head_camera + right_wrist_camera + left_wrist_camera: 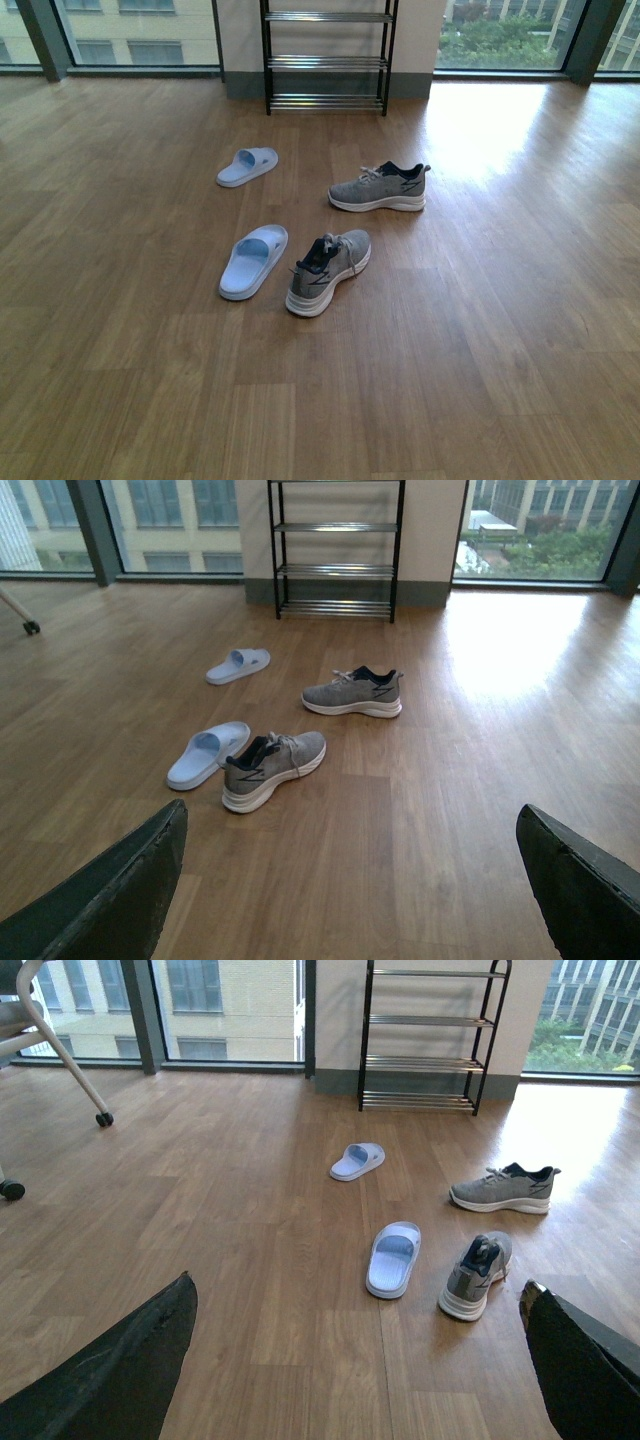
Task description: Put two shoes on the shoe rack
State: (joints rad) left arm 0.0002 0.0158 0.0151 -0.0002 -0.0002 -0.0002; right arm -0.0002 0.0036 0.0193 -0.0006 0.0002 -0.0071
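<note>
Two grey knit sneakers lie on the wood floor: the near one (pixel 328 271) points away from me, the far one (pixel 380 187) lies sideways. Beside them are two pale blue slides, one near (pixel 253 261) and one farther back (pixel 247 166). The black shoe rack (pixel 328 58) with chrome rods stands against the far wall, its tiers bare. Neither arm shows in the front view. My left gripper (pixel 360 1360) is open well short of the near slide (pixel 393 1258) and near sneaker (pixel 475 1274). My right gripper (pixel 350 880) is open, short of the near sneaker (pixel 272 768).
Large windows flank the wall column behind the rack (pixel 430 1035). A wheeled chair base (pixel 60 1055) stands at the left in the left wrist view. Wood floor (pixel 450 380) stretches between me and the shoes.
</note>
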